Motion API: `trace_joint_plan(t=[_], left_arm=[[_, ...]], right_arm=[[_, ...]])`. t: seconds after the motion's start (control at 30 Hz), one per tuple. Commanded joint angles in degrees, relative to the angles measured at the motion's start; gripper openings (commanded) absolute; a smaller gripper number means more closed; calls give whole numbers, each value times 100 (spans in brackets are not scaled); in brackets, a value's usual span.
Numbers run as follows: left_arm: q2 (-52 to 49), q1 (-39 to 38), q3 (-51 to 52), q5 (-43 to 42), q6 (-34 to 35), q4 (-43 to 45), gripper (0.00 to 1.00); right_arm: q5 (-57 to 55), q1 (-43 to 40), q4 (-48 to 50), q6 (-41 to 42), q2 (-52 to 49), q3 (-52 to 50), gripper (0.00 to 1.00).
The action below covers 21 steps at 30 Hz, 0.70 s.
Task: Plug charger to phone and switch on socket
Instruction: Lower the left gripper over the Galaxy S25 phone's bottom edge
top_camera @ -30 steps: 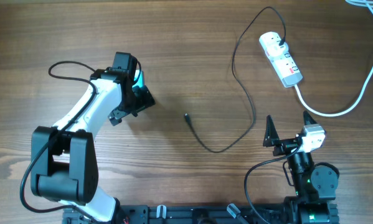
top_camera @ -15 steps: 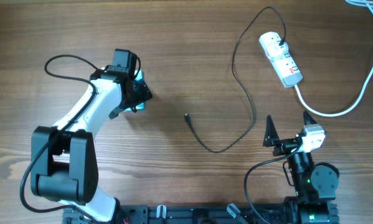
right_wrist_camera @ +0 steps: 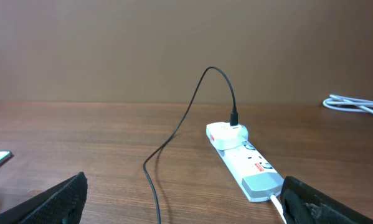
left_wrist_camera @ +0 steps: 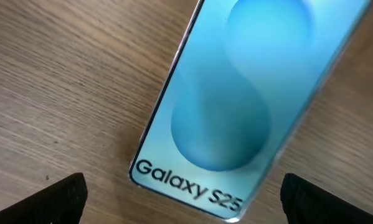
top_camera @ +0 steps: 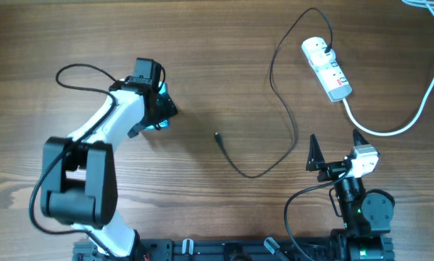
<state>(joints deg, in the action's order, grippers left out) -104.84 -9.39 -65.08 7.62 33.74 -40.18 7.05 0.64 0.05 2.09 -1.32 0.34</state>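
The phone [left_wrist_camera: 236, 93] lies flat on the wood, teal screen up, with "Galaxy S25" along its near end. My left gripper [left_wrist_camera: 198, 202] hangs open just above that end, one finger on each side and neither touching. In the overhead view this left gripper [top_camera: 156, 109] covers most of the phone [top_camera: 163, 90]. The charger cable [top_camera: 285, 109] runs from the socket [top_camera: 327, 69] to a loose plug tip [top_camera: 218, 136] mid-table. My right gripper [top_camera: 336, 147] stands open and empty near the front, facing the socket [right_wrist_camera: 245, 158] and the charger cable [right_wrist_camera: 174, 137].
A thick white cord [top_camera: 412, 116] leaves the socket's near end and curves off to the right edge. More white cord [right_wrist_camera: 357, 104] lies at the far right. A black plug [top_camera: 331, 52] sits in the socket's far end.
My left gripper has shifted slightly away from the front edge over the phone, and the left arm's lower links have swung a little. The right arm, cable and socket have not moved.
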Motion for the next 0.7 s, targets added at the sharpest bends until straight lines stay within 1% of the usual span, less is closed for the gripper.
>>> trace_joint_plan(t=[0.0,0.5,0.67], left_arm=[[-275,-20,39,107,-26,122,100],[-743,-20,59,76,-24,125,100],[-774,-20,59,-404,-28,96,100]], right_arm=[[2,-24,33,-46,28,-4,100],[2,-24,33,-46,28,-4,100],[2,-24,33,-46,28,-4,100]])
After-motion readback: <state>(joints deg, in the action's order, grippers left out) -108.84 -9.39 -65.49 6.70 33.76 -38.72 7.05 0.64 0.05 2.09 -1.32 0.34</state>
